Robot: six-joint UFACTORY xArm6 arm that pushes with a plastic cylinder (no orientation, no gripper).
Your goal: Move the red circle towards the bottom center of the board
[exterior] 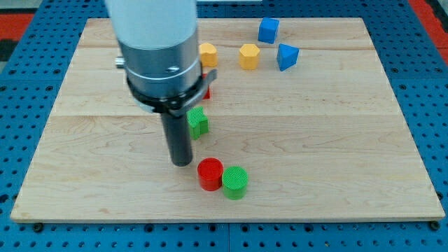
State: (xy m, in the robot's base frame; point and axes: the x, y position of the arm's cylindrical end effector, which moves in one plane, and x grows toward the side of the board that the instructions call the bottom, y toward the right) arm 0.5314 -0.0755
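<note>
Nearest the camera, the green circle (235, 182) touched the red circle (209, 173) at its 3 o'clock, both low and central on the board (336, 154). My tip (182, 163), a bare rod without fingers, stood just beside the red circle at 10 o'clock. Farther back lay a green block (199, 120), then two yellow blocks (208, 54) (248, 56) and two blue blocks (286, 56) (268, 30).

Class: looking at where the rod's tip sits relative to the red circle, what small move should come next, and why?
Probably a short push toward the view's bottom: my tip sits just up-left of the red circle, which touches the green circle and lies near bottom centre.
</note>
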